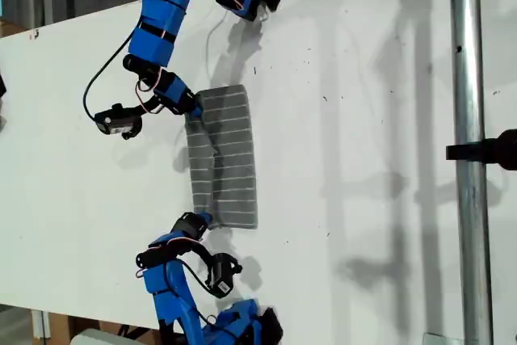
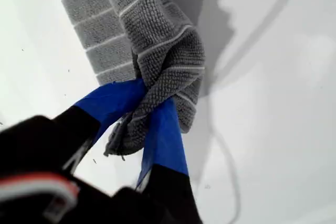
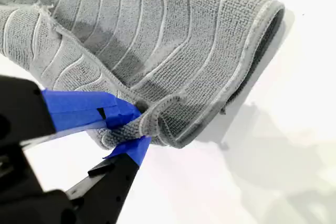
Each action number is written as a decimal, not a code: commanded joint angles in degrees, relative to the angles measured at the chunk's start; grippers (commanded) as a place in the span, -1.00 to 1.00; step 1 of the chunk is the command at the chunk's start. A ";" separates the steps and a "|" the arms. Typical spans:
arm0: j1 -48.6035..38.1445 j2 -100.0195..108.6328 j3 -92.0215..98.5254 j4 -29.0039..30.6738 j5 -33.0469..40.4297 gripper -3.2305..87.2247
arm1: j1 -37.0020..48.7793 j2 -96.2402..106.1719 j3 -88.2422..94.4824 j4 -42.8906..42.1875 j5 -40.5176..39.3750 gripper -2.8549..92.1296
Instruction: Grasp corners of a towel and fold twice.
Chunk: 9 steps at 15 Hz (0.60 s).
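The towel [image 1: 230,159] lies as a long grey striped strip on the white table [image 1: 363,159], and its side toward the exterior view's left is raised and creased. Low in the exterior view, my first gripper [image 1: 202,220] is shut on the strip's near corner. That corner [image 2: 157,114] is bunched between the blue fingers of this gripper [image 2: 152,98], and the towel [image 2: 157,35] runs away from it. High in the exterior view, my second gripper [image 1: 190,112] is shut on the far corner. Its fingers [image 3: 137,128] pinch the hemmed tip of the doubled towel [image 3: 157,35].
A metal pole [image 1: 468,159] carrying a black clamp [image 1: 493,149] crosses the exterior view's right side. The table's edge runs along the exterior view's left and lower left. Arm and cable shadows fall on the table beside the towel.
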 commanded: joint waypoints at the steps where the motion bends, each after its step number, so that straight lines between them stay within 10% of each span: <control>1: -0.26 3.78 -2.90 2.02 -1.14 -1.00 | -0.44 6.15 0.88 -0.70 0.09 -0.94; 9: 14.68 -6.24 1.58 -0.35 -17.84 -0.99 | -12.04 6.86 22.41 -6.59 15.21 -0.94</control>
